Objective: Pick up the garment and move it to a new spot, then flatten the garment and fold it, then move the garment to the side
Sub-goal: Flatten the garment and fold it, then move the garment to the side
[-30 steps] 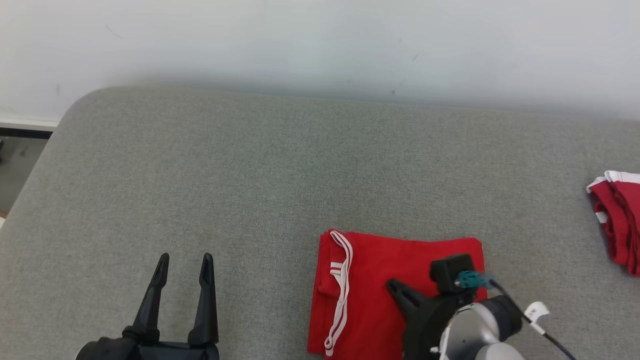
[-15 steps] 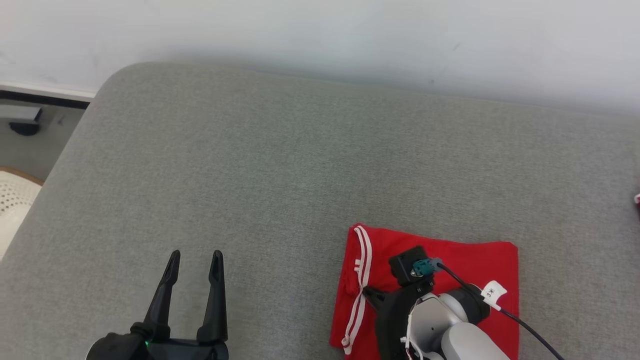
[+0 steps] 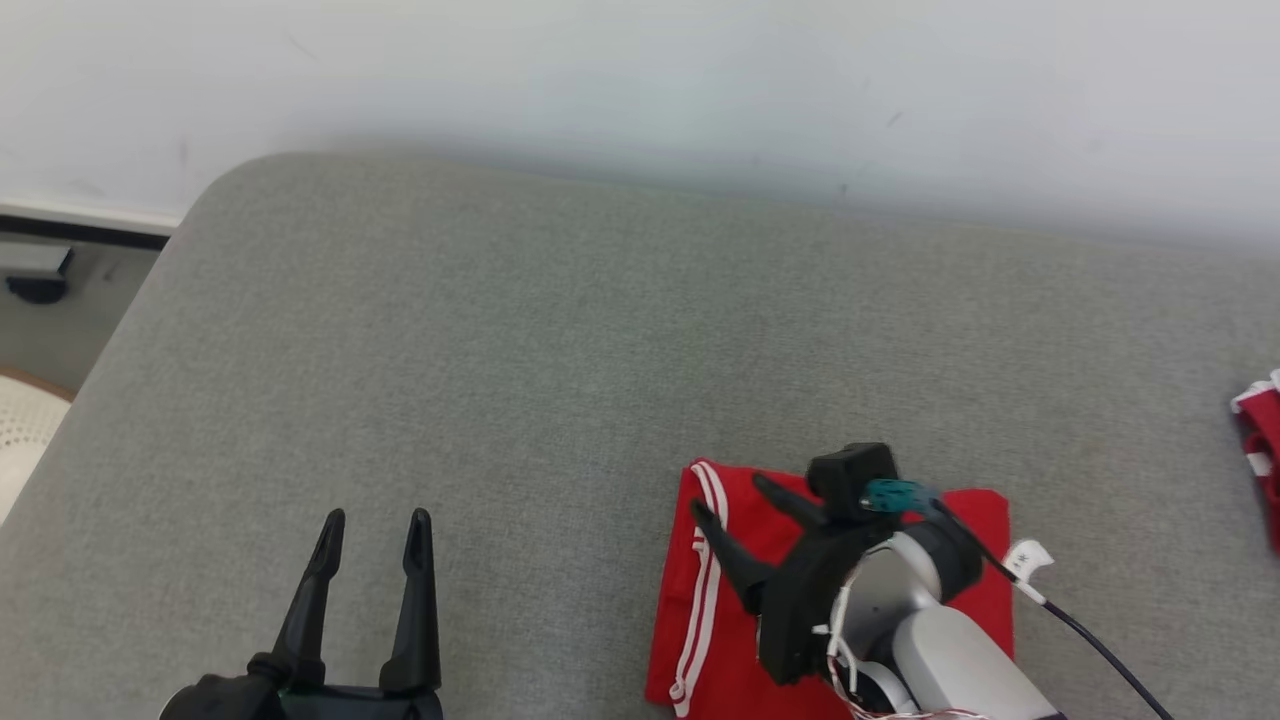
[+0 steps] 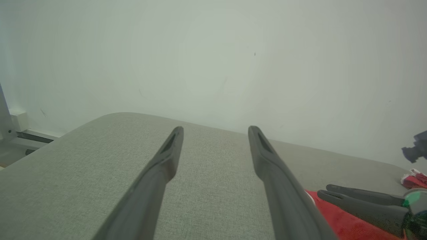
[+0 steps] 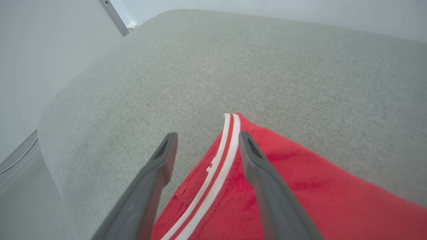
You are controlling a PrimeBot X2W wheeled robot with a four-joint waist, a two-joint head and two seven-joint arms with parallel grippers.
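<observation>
While holding both the right gripper (image 3: 730,496) and the left gripper (image 3: 375,516) spread, lift the right straight up off the striped edge (image 5: 220,166) of the garment (image 5: 300,200) without snagging.

Plain indoor room, home or lab unclear, grey upholstered surface (image 3: 500,350) against bare white wall (image 3: 640,70)

My right forearm (image 3: 950,670) hides the middle of the garment (image 3: 725,655) (near edge cropped), and the frame's edge cuts another red cloth (image 3: 1262,450).
</observation>
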